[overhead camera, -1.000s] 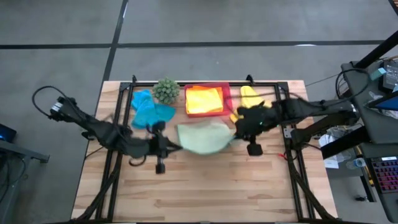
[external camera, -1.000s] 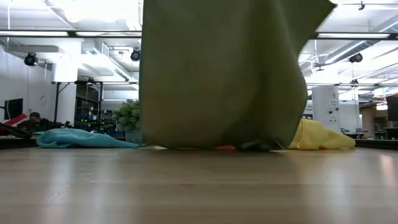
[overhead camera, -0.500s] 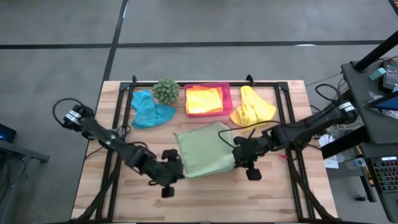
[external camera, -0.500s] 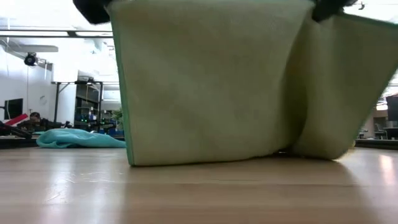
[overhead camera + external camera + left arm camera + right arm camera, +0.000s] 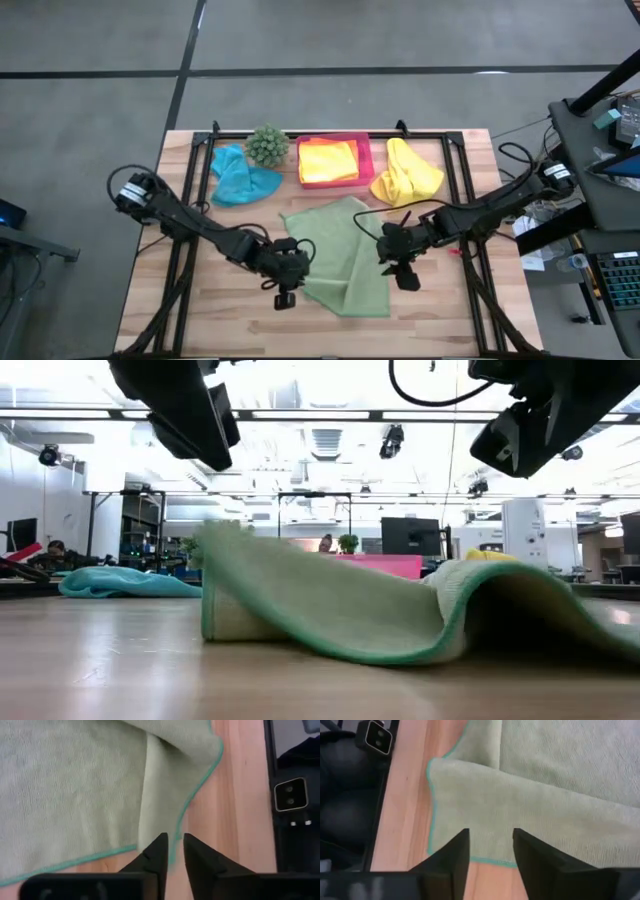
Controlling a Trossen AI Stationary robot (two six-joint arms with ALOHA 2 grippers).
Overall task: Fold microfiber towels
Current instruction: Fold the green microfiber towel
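The light green towel [image 5: 340,255] lies spread on the wooden table [image 5: 220,320], rumpled, with a raised wave in the low view [image 5: 400,615]. My left gripper [image 5: 288,272] hovers over its left near edge [image 5: 180,820], fingers a narrow gap apart and empty. My right gripper [image 5: 393,255] hovers over its right edge [image 5: 432,810], open and empty. In the low view both grippers, the left [image 5: 185,410] and the right [image 5: 525,420], hang clear above the towel. A teal towel [image 5: 240,175] and a yellow towel [image 5: 405,172] lie crumpled at the back.
A pink tray [image 5: 366,150] at the back middle holds a folded orange and yellow towel [image 5: 328,160]. A round spiky green plant [image 5: 267,145] stands left of it. Bare wood lies along the near edge. Black frame rails [image 5: 470,250] run down both sides of the table.
Both grippers have carried the light green towel from the table's middle toward the near edge. The towel hung from them like a curtain; now it has fallen and lies spread on the table, rumpled, with both grippers above it.
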